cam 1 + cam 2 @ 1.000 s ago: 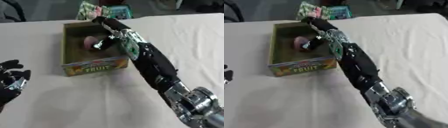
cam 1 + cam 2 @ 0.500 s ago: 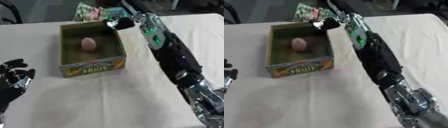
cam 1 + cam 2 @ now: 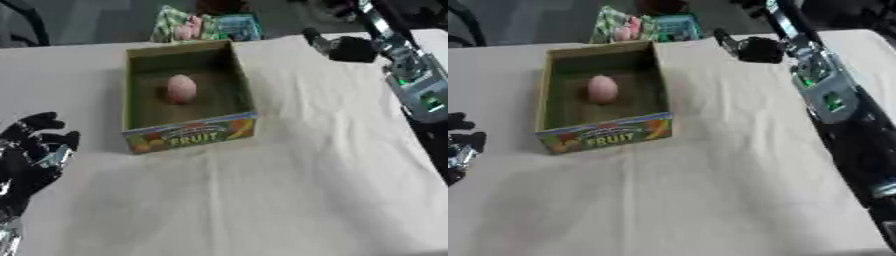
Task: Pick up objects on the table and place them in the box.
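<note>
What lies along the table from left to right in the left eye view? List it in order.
left hand → box, pink egg-shaped thing inside it → right hand

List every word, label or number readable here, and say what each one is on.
"FRUIT": front wall of the cardboard box, in pale letters among pictures of fruit.
An arched line of smaller print above "FRUIT" on the same wall: too blurred to read.
The colourful packets at the table's far edge: any print too blurred to read.
Nothing else readable.
</note>
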Robot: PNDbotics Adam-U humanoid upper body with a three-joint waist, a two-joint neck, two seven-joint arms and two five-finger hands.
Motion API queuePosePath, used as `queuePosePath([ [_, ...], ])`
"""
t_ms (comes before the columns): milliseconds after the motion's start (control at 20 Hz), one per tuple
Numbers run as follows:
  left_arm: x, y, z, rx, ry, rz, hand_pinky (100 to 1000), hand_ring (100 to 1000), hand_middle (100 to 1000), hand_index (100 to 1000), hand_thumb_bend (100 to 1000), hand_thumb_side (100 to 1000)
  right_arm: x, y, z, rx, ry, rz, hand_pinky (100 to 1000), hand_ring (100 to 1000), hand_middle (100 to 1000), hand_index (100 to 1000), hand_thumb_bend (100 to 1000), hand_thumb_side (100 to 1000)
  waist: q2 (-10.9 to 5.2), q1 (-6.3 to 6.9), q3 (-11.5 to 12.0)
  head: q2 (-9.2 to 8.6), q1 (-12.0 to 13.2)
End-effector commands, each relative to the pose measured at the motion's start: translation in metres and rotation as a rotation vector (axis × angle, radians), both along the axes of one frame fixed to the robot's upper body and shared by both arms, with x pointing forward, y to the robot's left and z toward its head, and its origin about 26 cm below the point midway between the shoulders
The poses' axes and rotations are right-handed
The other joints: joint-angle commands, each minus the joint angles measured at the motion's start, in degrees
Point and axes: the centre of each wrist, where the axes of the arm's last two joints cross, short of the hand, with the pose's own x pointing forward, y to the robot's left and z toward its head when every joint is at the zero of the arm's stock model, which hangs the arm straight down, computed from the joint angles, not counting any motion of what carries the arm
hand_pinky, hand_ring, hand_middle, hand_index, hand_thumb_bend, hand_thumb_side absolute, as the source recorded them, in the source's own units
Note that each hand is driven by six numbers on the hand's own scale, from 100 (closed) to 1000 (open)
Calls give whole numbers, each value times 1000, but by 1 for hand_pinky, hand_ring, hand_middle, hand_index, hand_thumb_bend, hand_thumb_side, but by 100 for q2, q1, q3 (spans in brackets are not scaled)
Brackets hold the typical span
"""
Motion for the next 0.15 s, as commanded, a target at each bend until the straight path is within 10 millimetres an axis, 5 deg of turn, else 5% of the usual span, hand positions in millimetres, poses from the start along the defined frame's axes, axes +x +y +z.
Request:
queuePosePath([
  [50,-1,8,9,20,-30,21,585,574,619,745,385,100,-16,-23,16,28,-45,-38,760,821,760,897,345,385,-118,8,-30,-8,48],
  [150,-1,8,8,18,-30,26,585,574,619,745,386,100,-23,-32,8,64,-33,-61,753,816,755,897,343,382,-119,22,-49,-11,68],
])
